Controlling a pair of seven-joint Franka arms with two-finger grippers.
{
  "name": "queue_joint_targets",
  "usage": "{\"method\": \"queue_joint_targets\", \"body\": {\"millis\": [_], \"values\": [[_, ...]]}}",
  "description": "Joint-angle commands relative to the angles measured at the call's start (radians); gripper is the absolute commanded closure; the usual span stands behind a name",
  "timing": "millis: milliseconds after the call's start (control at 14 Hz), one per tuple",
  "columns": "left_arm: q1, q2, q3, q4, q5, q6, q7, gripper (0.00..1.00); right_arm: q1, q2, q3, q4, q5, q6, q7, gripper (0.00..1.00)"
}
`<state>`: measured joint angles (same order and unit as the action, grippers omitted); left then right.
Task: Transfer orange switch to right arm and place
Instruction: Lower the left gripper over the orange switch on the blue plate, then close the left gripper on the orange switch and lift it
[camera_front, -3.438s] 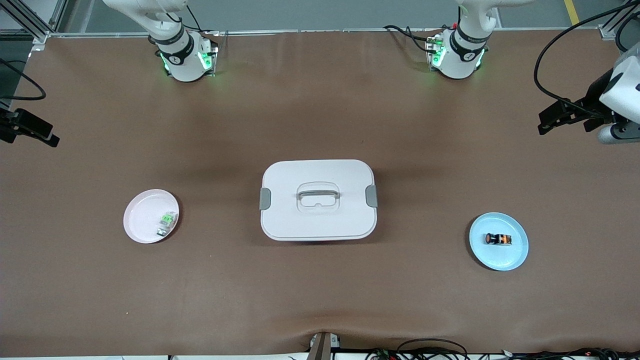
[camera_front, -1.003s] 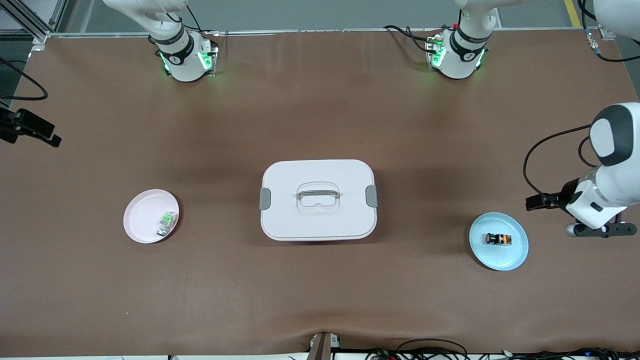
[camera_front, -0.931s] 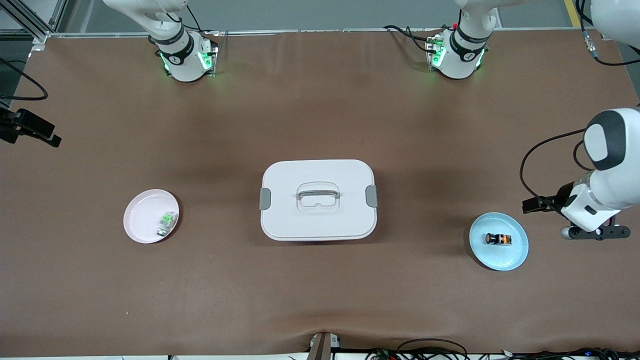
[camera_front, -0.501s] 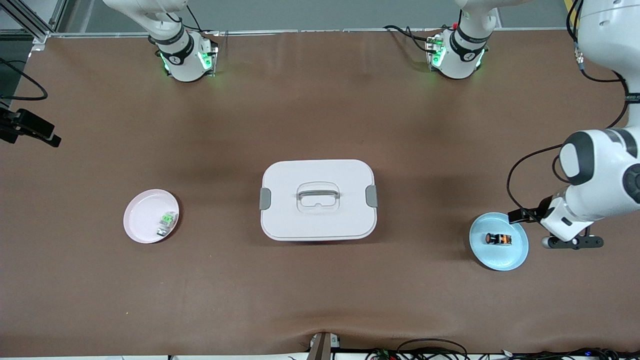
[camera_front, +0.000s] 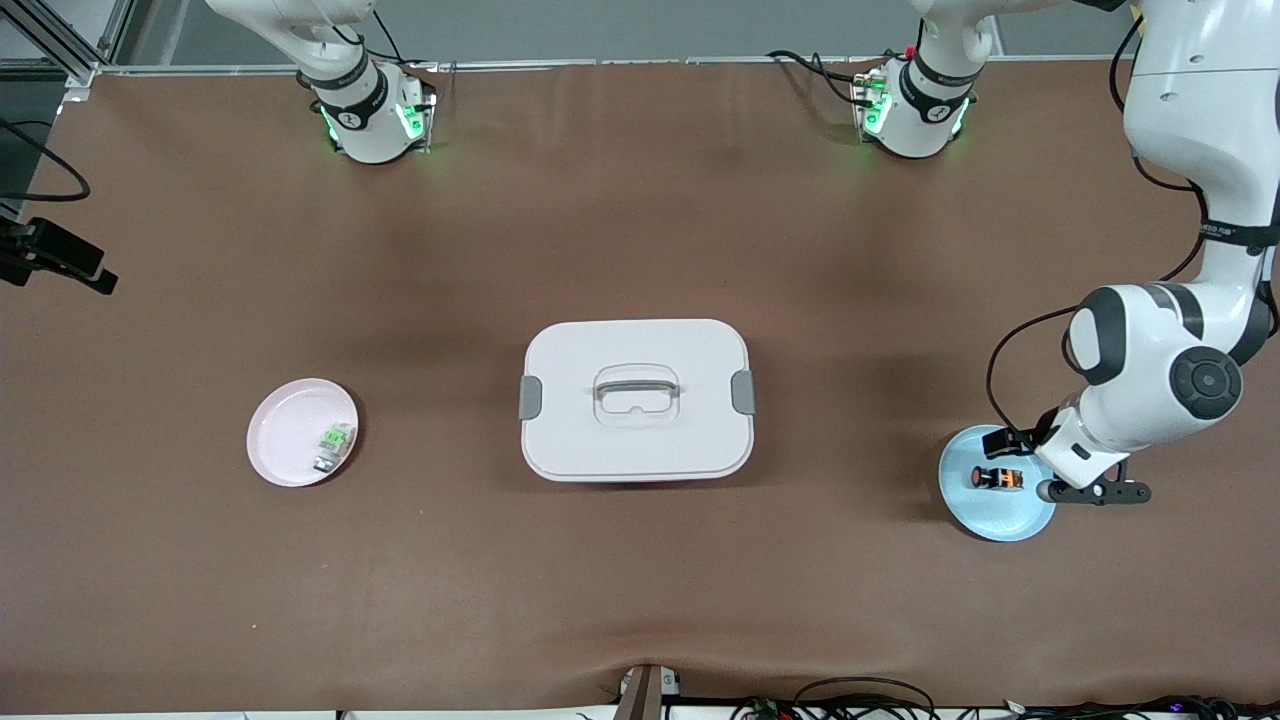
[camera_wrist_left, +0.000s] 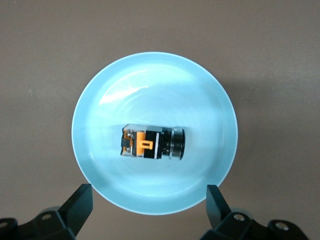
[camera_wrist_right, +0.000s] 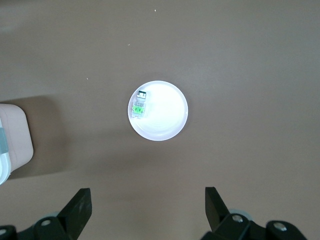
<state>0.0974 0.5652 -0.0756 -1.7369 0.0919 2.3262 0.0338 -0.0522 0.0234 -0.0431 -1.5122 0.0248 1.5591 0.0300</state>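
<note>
Left arm has swung in from the surface's edge and come down over the plate since the earlier frames; nothing else has shifted. The tiny black stubby orange switch (camera_front: 998, 478) with orange bands lies on its side near the middle of the round light-blue plate (camera_front: 985, 520), at the left arm's end of the brown surface (camera_front: 640, 230), untouched. Lying flat like that, it offers its short barrel sides to a top-down grab, which looks like why the wrist points straight down. Left pincer (camera_wrist_left: 146, 200) hangs over the plate, fingers spread wide, empty, not quite centred on the switch yet.

Right pincer (camera_wrist_right: 145, 202) waits high over the round pale-pink plate (camera_front: 275, 440) carrying the small green-and-white part (camera_front: 333, 445), also wide and empty. White lidded rectangular box (camera_front: 636, 400) with grey latches sits between the plates.

My read: pre-grasp, handover not yet started.
</note>
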Motion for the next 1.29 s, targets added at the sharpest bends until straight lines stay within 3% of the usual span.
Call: {"method": "queue_joint_targets", "body": {"millis": [0, 645, 1218], "values": [[0.002, 0.019, -0.001, -0.001, 0.058, 0.038, 0.021, 0.00, -0.018, -0.022, 0.012, -0.017, 0.006, 0.001, -0.001, 0.00], [0.005, 0.103, -0.004, 0.022, -0.001, 0.163, 0.026, 0.00, -0.015, -0.020, 0.012, -0.016, 0.001, 0.010, -0.005, 0.00], [0.005, 0.136, -0.004, 0.031, -0.009, 0.189, 0.031, 0.06, -0.015, -0.020, 0.012, -0.011, 0.004, 0.018, -0.007, 0.00]]}}
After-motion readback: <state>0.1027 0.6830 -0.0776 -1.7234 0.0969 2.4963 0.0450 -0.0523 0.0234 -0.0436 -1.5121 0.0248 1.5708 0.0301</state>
